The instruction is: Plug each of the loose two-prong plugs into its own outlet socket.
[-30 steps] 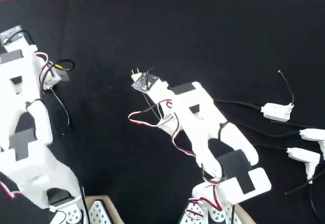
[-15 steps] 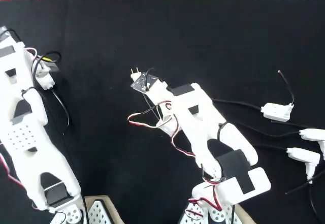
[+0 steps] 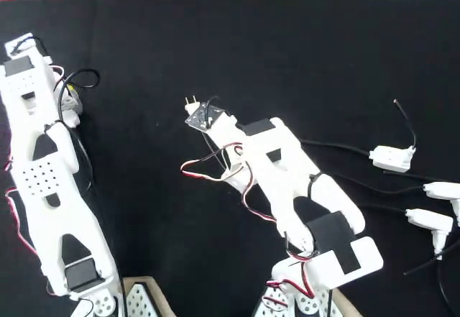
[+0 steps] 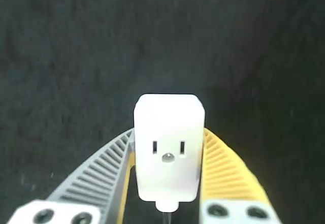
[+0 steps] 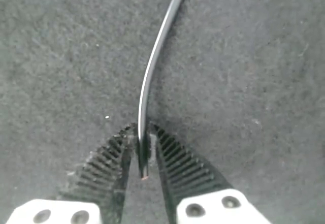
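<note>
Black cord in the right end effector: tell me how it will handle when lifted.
Probably floppy: the cord is thin and bends as it leaves the right end effector. Likely light, though the two-prong plug at the far end may swing it. Its smooth sheath could slip through the pinch.

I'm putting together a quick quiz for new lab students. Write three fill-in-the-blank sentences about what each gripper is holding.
1. The left gripper is shut on a ____ outlet socket.
2. The right gripper is shut on a thin ____ cable.
3. In the high view, the plug beyond the right gripper's tip shows ____ prongs.

Missing words: white; black; two.
</note>
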### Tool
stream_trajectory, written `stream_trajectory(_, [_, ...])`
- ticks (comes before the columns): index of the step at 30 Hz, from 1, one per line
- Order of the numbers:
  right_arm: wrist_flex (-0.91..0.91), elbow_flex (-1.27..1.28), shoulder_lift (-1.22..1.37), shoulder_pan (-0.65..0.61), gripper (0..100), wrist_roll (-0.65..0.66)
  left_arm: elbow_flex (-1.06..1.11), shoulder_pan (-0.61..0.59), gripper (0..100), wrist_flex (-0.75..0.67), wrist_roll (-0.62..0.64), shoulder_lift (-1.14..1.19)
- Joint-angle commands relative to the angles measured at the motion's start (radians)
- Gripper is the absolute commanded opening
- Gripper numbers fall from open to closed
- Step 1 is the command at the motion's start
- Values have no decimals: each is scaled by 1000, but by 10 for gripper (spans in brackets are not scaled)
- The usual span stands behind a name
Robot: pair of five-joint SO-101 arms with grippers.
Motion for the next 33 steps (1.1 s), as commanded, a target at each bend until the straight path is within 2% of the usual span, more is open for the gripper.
stream_trajectory(1, [-12,-4,-41,-9,11,-3,-116,27,54,133,-68,-12])
stream_trajectory(4, [-12,-4,-41,-8,11,-5,-157,71,51,226,-158,-20])
stream_trajectory(7, [-12,-2,-41,-8,11,-5,-147,107,51,230,-229,-23])
stream_trajectory(10, [-12,-2,-41,-11,11,-5,-85,128,62,227,-413,-20])
stream_trajectory(11, [-12,-1,-41,-11,11,-5,-58,134,63,227,-439,-15])
stream_trajectory(18, [-26,1,-41,-6,11,-5,148,189,61,229,-499,-135])
stream_trajectory(25, [-97,38,-42,9,11,-6,542,323,61,203,-586,-546])
stream_trajectory(33, [-100,7,-44,127,11,-6,1219,438,62,-120,-760,-899])
